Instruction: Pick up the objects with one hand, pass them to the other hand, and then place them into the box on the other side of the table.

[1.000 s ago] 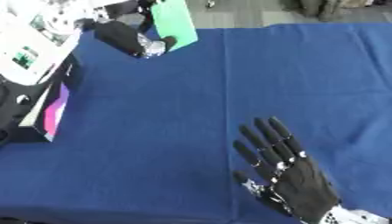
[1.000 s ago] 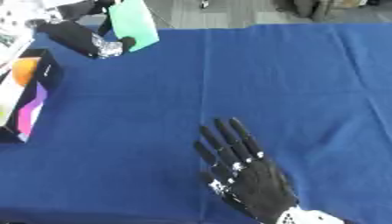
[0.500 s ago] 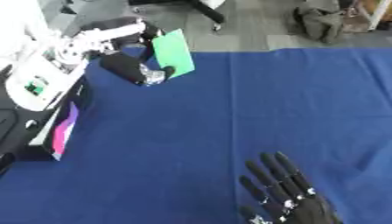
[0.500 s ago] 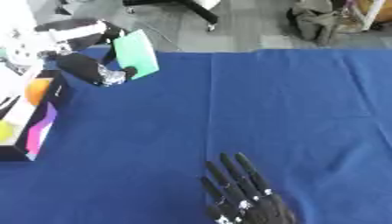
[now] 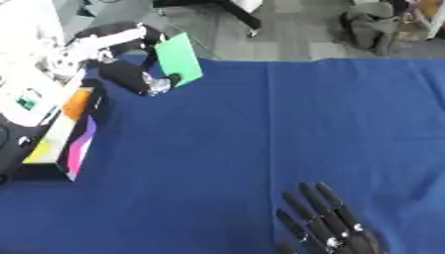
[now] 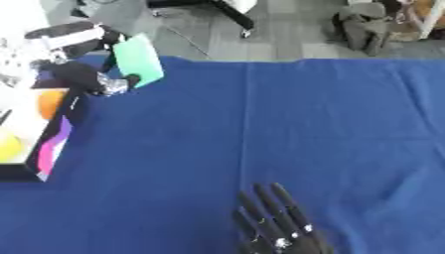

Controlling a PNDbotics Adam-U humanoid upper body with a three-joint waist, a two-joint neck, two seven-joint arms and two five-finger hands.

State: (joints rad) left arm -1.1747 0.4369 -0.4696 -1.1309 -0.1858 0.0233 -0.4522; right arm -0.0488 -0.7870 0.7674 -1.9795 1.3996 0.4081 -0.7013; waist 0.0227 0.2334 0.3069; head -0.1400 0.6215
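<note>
The left hand [image 5: 130, 78] is clamped on a flat green card [image 5: 179, 59], holding it tilted near the far left corner of the blue worktop [image 5: 260, 129], just beside the box [image 6: 41, 130]. Against the earlier pictures the whole view has shifted, so the camera has likely tilted; card and grip appear unchanged. The right hand [image 5: 329, 228] rests idle at the lower edge, fingers straight and apart. Placement remains outstanding.
</note>
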